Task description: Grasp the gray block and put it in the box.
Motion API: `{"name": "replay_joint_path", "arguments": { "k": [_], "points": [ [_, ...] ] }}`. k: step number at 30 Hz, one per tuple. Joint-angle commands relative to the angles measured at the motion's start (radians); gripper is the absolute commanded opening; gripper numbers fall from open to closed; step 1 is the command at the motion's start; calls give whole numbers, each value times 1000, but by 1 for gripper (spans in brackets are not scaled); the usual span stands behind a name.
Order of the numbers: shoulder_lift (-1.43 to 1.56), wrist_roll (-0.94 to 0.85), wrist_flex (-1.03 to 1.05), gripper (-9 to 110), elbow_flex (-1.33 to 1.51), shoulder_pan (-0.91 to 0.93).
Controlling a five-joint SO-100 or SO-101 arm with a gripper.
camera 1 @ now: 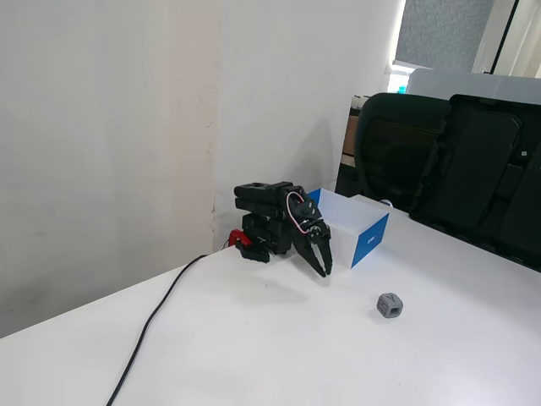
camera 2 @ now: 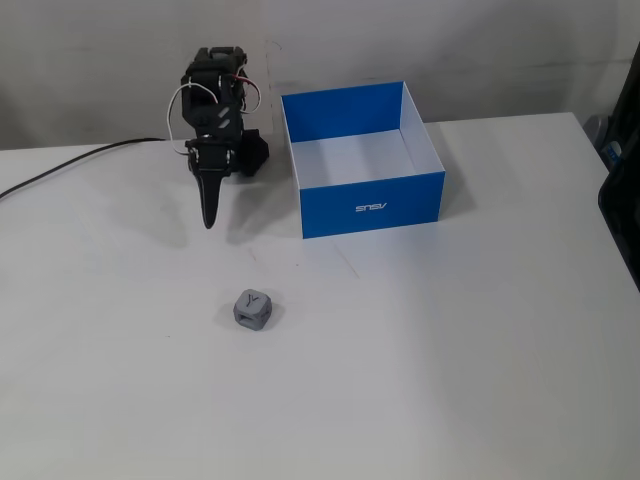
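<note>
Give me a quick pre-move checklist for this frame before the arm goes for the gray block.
1. Gray block free on the table, untouched: ok.
2. End effector empty: ok.
3. End effector open enough for the block: not ok; the fingers look closed in both fixed views.
4. Path from end effector to block unobstructed: ok.
5. Box open-topped and empty: ok.
6. Cable away from the block: ok.

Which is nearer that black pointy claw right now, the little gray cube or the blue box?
The blue box is a bit nearer: it sits just right of the tool in this fixed view, while the gray block lies farther forward on the table.
</note>
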Motion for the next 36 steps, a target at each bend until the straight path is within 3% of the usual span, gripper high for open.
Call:
{"name": "replay_joint_path", "arguments": {
  "k": [1,10,25,36],
  "points": [
    [9,-44,91,0,-83,9],
    [-109,-94,101,2,-268,31],
    [-515,-304,94,19,-601,21],
    [-873,-319,25,23,-801,40]
  ]
}}
